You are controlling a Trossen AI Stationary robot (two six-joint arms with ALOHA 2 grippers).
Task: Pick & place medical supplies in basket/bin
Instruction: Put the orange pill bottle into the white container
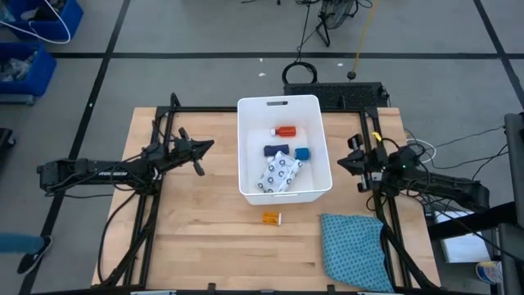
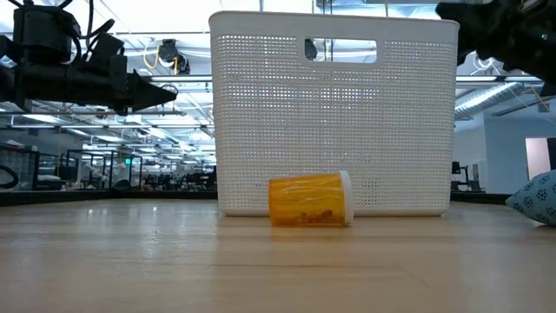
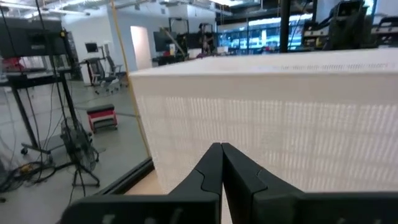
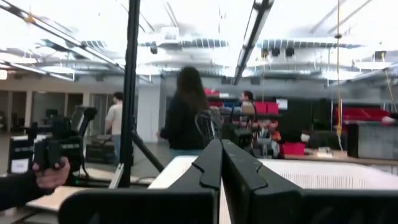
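The white basket (image 1: 246, 176) stands at the table's middle far side; it also shows in the low view (image 2: 334, 122). Inside it lie an orange pill bottle (image 1: 285, 130), a dark blue bar (image 1: 273, 149), a small blue cube (image 1: 302, 153) and a white dark-patterned packet (image 1: 279, 173). Another orange pill bottle (image 1: 271, 218) lies on its side on the table, near the basket's near wall (image 2: 310, 201). My left gripper (image 1: 211, 146) is shut and empty, left of the basket (image 3: 221, 146). My right gripper (image 1: 342, 161) is shut and empty, right of the basket (image 4: 221, 144).
A teal patterned cloth (image 1: 354, 248) lies at the table's near right corner. Bare wood lies left of the basket and along the near edge. People stand in the room beyond the table (image 4: 183, 118).
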